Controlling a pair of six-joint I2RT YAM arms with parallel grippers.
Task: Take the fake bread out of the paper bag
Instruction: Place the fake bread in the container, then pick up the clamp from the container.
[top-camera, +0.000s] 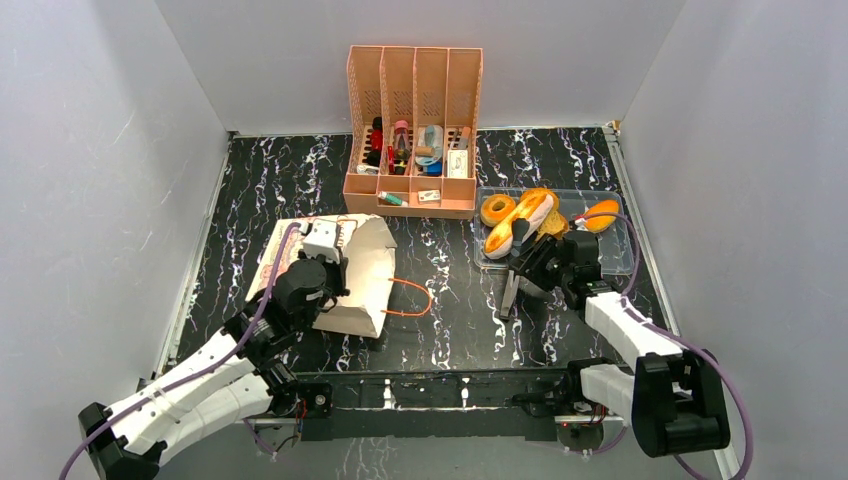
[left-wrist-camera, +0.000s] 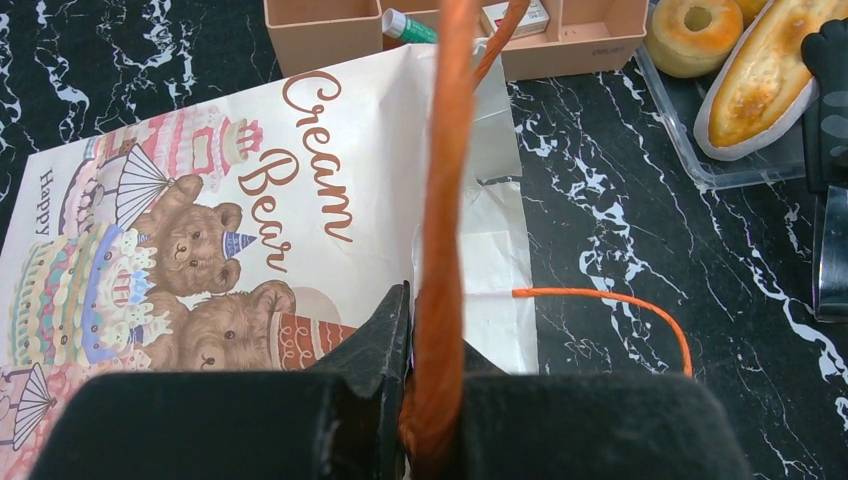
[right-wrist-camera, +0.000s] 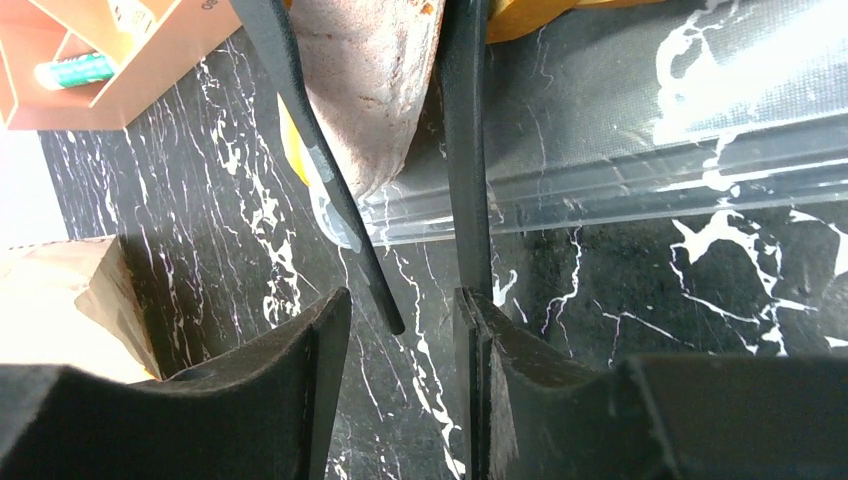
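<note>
Bare tabletop (top-camera: 455, 320) between paper bag (top-camera: 360, 280) and clear tray (top-camera: 600, 252) passable; loose orange handle (top-camera: 418, 297) lies in gap; organizer (top-camera: 413, 130) blocks rear; walls (top-camera: 100, 200) hem both sides

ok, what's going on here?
The left gripper is shut on the orange cord handle of the paper bag, which lies printed face up on the table. The right gripper holds tongs around the long loaf at the near edge of the clear tray. A ring, a brown toast slice and an orange bun already lie in the tray.
</note>
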